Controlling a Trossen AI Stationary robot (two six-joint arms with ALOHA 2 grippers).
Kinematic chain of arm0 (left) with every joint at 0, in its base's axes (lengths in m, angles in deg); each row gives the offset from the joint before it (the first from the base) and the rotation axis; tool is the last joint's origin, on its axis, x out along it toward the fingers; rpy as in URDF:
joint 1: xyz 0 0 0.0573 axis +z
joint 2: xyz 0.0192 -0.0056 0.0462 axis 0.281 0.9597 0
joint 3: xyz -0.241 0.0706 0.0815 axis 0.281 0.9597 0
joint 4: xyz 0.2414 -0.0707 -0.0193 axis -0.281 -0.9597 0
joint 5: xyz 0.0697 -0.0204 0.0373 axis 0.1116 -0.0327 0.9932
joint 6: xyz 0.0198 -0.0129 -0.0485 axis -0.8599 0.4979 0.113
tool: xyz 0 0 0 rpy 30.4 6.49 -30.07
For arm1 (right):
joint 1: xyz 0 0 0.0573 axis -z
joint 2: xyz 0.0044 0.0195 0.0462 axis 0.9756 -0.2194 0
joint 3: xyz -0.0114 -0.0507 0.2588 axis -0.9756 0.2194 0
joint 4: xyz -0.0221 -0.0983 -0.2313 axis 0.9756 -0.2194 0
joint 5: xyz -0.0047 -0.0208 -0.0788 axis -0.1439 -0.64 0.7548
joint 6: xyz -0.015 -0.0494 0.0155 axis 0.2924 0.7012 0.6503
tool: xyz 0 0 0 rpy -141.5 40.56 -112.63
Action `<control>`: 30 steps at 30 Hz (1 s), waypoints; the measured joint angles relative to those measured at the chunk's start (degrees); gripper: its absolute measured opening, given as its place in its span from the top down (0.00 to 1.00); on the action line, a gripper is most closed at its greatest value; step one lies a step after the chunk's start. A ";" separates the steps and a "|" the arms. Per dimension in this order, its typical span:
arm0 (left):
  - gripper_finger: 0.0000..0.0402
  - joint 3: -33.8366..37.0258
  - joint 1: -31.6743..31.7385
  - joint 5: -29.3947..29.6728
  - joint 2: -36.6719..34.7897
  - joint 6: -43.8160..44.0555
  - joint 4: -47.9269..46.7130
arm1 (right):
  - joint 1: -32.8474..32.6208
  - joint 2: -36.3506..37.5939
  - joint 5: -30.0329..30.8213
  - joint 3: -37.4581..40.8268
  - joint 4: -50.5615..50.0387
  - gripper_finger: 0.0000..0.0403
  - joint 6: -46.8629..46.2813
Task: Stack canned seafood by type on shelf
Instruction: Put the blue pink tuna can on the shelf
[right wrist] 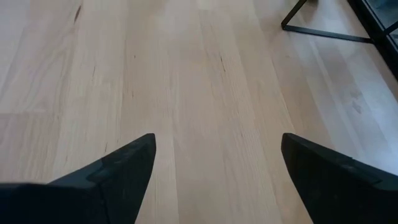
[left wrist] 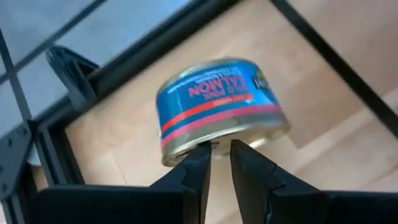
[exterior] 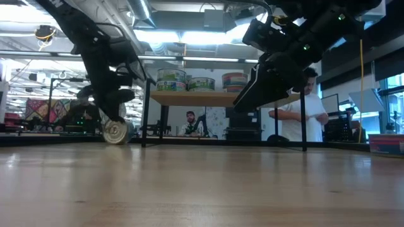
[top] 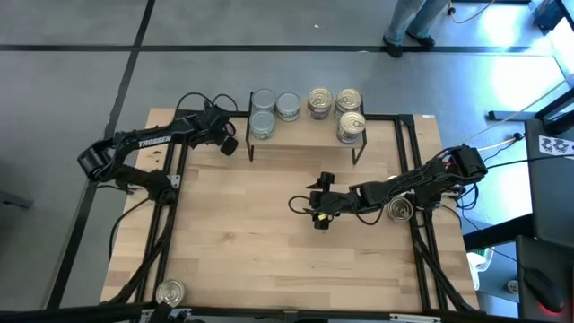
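The shelf [top: 305,136] [exterior: 208,99] stands at the table's far middle. On it, silver-topped cans [top: 263,101] sit at its left, one pair stacked, and gold-topped cans [top: 349,101] at its right. My left gripper [top: 229,142] [left wrist: 217,155] is just left of the shelf, shut on a blue-labelled salmon can [left wrist: 217,106] [exterior: 117,131]. My right gripper [top: 318,213] [right wrist: 217,168] hangs open over the bare middle of the table, with nothing between its fingers. My left gripper pinches the salmon can by its rim [left wrist: 214,142], only at the fingertips [left wrist: 198,155]. The can is turned on edge below the gripper, its round silver face [exterior: 117,131] toward the table's near side. Whether its lowest edge touches the table, I cannot tell.
One loose gold-topped can [top: 399,211] lies by the table's right edge under the right arm. Another can [top: 170,292] sits at the near left corner. A black metal frame [top: 170,179] runs along the table's sides. People [exterior: 297,113] stand in the room behind.
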 joint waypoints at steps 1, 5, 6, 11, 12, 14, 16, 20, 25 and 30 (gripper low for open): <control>0.86 0.00 0.06 0.03 -0.12 -0.42 0.64 | 0.00 0.00 -0.13 0.00 -0.04 0.14 0.00; 0.85 0.00 0.06 0.10 -0.18 -2.37 3.74 | 0.00 0.00 -0.16 0.00 -0.01 0.14 0.00; 0.85 0.00 0.06 0.10 -0.12 -3.06 4.38 | 0.00 0.00 -0.16 0.00 -0.01 0.14 0.00; 0.82 -0.02 1.70 0.10 -0.09 -4.95 7.58 | 0.00 -0.01 -0.25 0.00 -0.10 0.14 0.01; 0.80 -0.02 2.11 0.12 -0.09 -5.03 8.02 | 0.00 0.00 -0.25 0.00 -0.10 0.14 0.02; 0.73 -0.04 2.77 -0.30 -0.08 -5.14 8.74 | 0.00 0.00 -0.25 0.00 -0.15 0.14 0.04; 0.67 -0.04 3.37 -2.53 -0.09 -5.49 9.62 | 0.00 0.00 -0.25 0.00 -0.15 0.14 0.05; 0.56 0.54 4.12 -3.88 -0.06 -5.13 14.69 | 0.00 0.00 -0.25 0.00 -0.15 0.14 0.06; 0.49 0.96 5.30 -3.92 1.52 -5.14 16.34 | 0.00 0.00 -0.27 0.00 -0.17 0.14 -0.02; 0.48 0.98 6.69 -8.78 2.04 -8.76 15.90 | 0.00 0.00 -0.29 0.00 -0.17 0.14 -0.07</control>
